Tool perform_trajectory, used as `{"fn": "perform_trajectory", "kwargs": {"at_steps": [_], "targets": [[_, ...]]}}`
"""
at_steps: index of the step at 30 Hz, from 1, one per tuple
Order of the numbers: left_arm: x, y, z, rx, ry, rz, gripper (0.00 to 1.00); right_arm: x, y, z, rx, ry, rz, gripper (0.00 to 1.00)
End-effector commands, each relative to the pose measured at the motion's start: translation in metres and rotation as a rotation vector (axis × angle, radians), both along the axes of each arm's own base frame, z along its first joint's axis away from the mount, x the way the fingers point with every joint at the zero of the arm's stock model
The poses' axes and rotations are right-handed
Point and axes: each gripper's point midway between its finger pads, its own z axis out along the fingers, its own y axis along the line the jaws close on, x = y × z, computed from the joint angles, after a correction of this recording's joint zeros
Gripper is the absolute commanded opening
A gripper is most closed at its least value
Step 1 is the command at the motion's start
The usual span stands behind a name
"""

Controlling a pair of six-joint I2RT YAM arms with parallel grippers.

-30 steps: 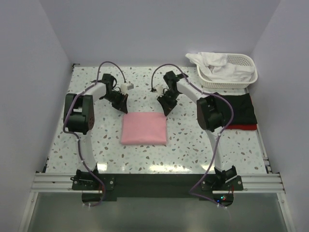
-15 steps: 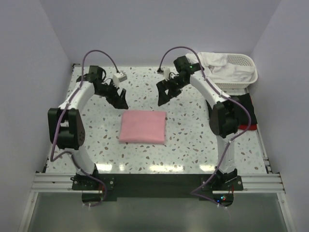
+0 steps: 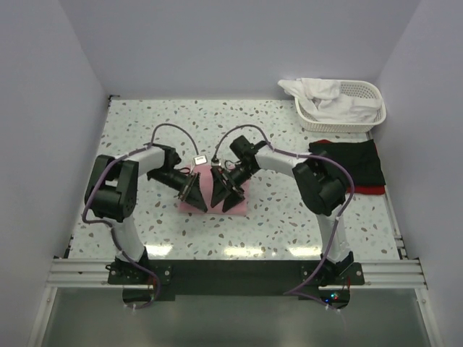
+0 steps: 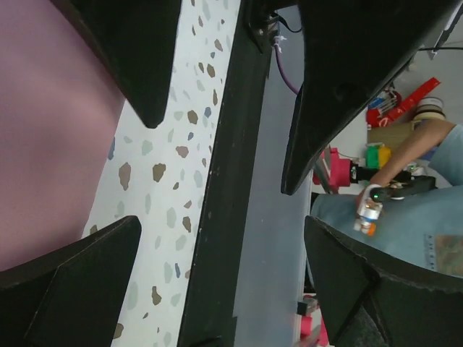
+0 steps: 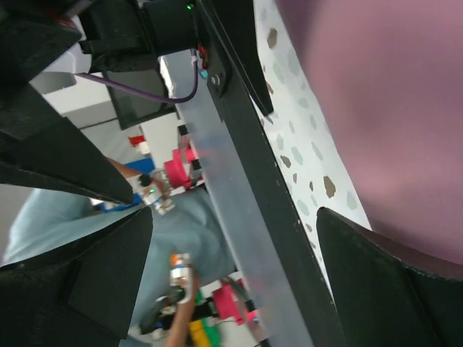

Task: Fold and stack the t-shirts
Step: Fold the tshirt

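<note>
Over the pink t-shirt (image 4: 43, 144), both arms stoop, jaws spread

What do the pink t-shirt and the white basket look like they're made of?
The pink t-shirt: soft matte cloth, likely knit, judging by its dull surface and flat folded shape. The white basket: probably rigid moulded plastic, given its open lattice wall and smooth rim.
</note>
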Motion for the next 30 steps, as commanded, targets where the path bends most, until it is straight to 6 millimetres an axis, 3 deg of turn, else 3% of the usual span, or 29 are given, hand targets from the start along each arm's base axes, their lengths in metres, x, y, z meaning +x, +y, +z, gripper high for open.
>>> {"fn": "perform_trajectory", "kwargs": {"at_steps": [1, 5, 9, 10, 13, 16, 18, 19, 21, 22, 24, 25, 27, 30], "targets": [[0.011, 0.003, -0.021, 0.010, 0.099, 0.075, 1.00, 0.005, 0.002, -0.006, 0.030, 0.087, -0.039, 0.99], [0.020, 0.021, -0.064, 0.074, 0.266, 0.135, 1.00, 0.013, -0.030, -0.065, -0.133, 0.135, -0.064, 0.99], [0.037, 0.026, -0.082, 0.122, 0.283, 0.148, 1.00, 0.051, -0.068, -0.102, -0.240, 0.107, -0.169, 0.99], [0.051, 0.027, -0.096, 0.154, 0.215, 0.165, 1.00, 0.057, -0.074, -0.107, -0.261, 0.098, -0.176, 0.99], [0.095, 0.027, -0.110, 0.235, 0.117, 0.240, 1.00, 0.075, -0.079, -0.109, -0.278, 0.028, -0.168, 0.99], [0.126, 0.027, -0.120, 0.258, 0.079, 0.258, 1.00, 0.100, -0.075, -0.101, -0.253, -0.060, -0.175, 0.99], [0.132, 0.025, -0.117, 0.246, 0.076, 0.255, 1.00, 0.111, -0.079, -0.098, -0.266, -0.109, -0.163, 0.99], [0.135, 0.023, -0.110, 0.223, 0.066, 0.250, 1.00, 0.125, -0.075, -0.087, -0.233, -0.177, -0.148, 0.99], [0.135, 0.021, -0.091, 0.183, 0.028, 0.227, 1.00, 0.126, -0.069, -0.066, -0.179, -0.203, -0.114, 0.99], [0.138, 0.020, -0.073, 0.164, -0.017, 0.228, 1.00, 0.133, -0.064, -0.044, -0.135, -0.256, -0.112, 0.99], [0.133, 0.017, -0.050, 0.125, -0.019, 0.232, 1.00, 0.126, -0.049, -0.012, -0.062, -0.244, -0.110, 0.99], [0.132, 0.012, -0.029, 0.098, -0.058, 0.224, 1.00, 0.124, -0.043, 0.008, -0.030, -0.265, -0.111, 0.99], [0.125, 0.010, -0.012, 0.079, -0.066, 0.220, 1.00, 0.112, -0.024, 0.032, 0.016, -0.256, -0.105, 0.99], [0.123, 0.013, -0.005, 0.096, -0.082, 0.222, 1.00, 0.094, -0.003, 0.041, 0.053, -0.259, -0.090, 0.99]]}}
